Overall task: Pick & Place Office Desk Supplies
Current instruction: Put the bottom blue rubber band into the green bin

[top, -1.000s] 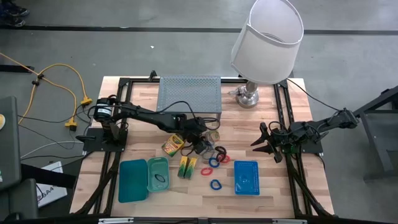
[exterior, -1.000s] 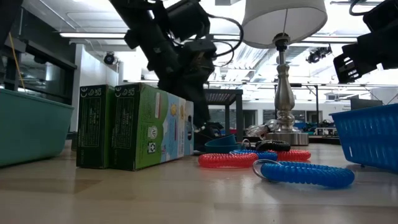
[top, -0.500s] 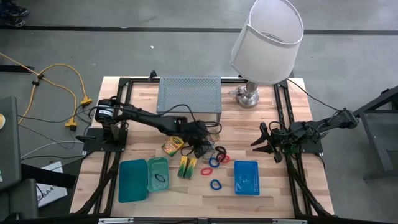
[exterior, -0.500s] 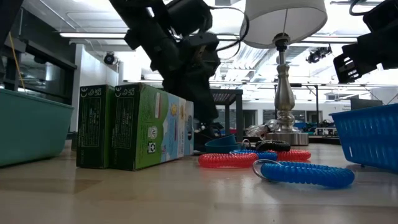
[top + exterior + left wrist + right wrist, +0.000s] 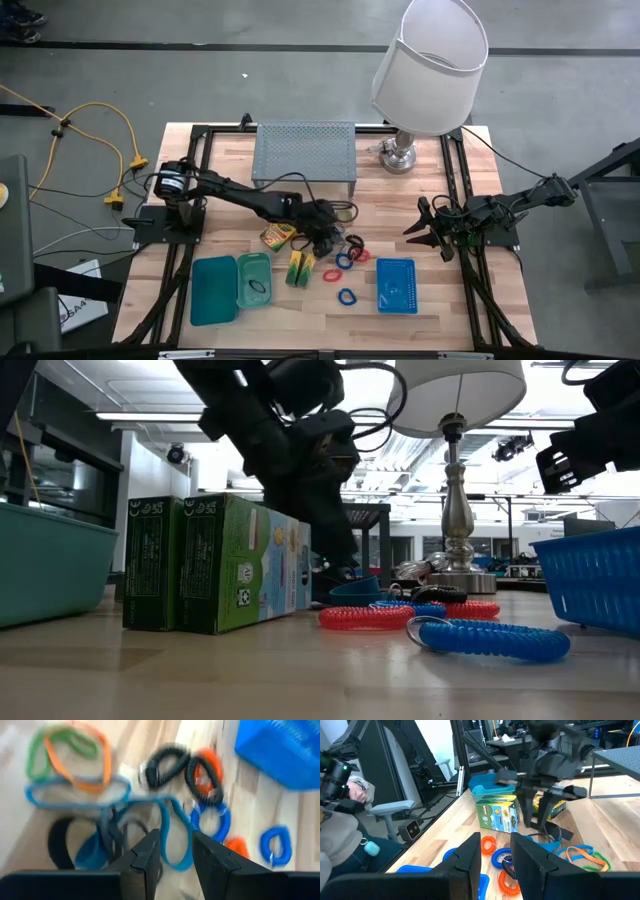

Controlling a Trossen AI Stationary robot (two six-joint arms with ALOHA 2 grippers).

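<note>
My left gripper, jaws slightly apart and holding nothing, hangs over the tangled flat blue elastic band loop just ahead; closing could snag neighbouring loops or drag the pile.

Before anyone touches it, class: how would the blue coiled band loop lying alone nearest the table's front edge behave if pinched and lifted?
The blue coiled band loop probably stretches and sags, being a springy coil. It looks light, so a push likely slides it.

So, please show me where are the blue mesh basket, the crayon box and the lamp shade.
blue mesh basket (image 5: pixel 397 285): high view, middle of its floor.
crayon box (image 5: pixel 275 236): high view, its printed top face.
lamp shade (image 5: pixel 430 62): high view, its white side.
</note>
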